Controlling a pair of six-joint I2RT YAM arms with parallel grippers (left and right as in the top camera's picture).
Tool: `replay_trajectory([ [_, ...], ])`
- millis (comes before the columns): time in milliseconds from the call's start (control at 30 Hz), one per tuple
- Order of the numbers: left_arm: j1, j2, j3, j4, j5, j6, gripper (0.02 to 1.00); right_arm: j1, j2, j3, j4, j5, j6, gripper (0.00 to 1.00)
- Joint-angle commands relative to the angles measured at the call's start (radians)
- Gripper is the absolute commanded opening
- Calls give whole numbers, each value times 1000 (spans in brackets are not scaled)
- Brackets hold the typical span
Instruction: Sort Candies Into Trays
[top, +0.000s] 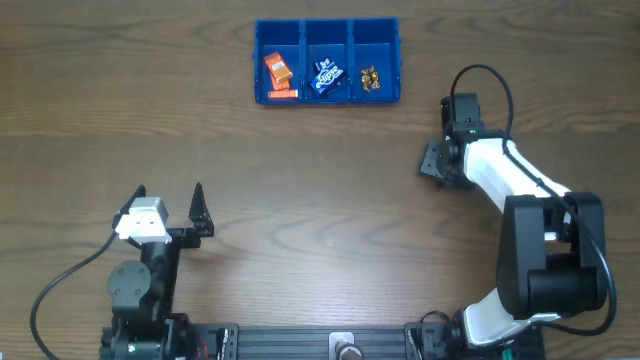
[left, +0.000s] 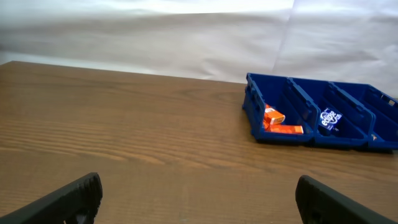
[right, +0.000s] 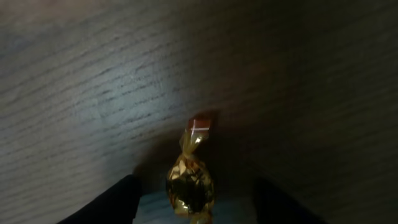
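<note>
A blue three-compartment tray (top: 327, 24) stands at the far middle of the table. Its left compartment holds orange candies (top: 278, 70), the middle one blue candies (top: 326, 78), the right one gold candies (top: 370, 76). My right gripper (top: 434, 164) is low over the table, to the right of the tray and nearer than it. In the right wrist view a gold-wrapped candy (right: 190, 183) sits between its fingers (right: 121, 202), which stand apart from it on both sides. My left gripper (top: 170, 205) is open with nothing in it at the near left, facing the tray (left: 280, 134).
The brown wooden tabletop (top: 150, 110) is bare between the arms and the tray. A white backdrop (left: 155, 31) rises behind the table's far edge.
</note>
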Motion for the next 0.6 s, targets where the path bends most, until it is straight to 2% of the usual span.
replay_trajectory([
  [33, 3, -5, -16, -41, -6, 14, 998, -7, 13, -3, 4, 9, 8, 452],
  [133, 3, -5, -16, -41, -6, 14, 998, -7, 13, -3, 5, 10, 8, 327],
  [233, 3, -5, -16, -41, -6, 14, 998, -7, 13, -3, 10, 9, 8, 248],
  [467, 3, -5, -16, -41, -6, 14, 998, 5, -9, -3, 14, 8, 8, 174],
  [600, 3, -5, -16, -41, -6, 14, 998, 117, -208, 5, -29, 17, 8, 172],
])
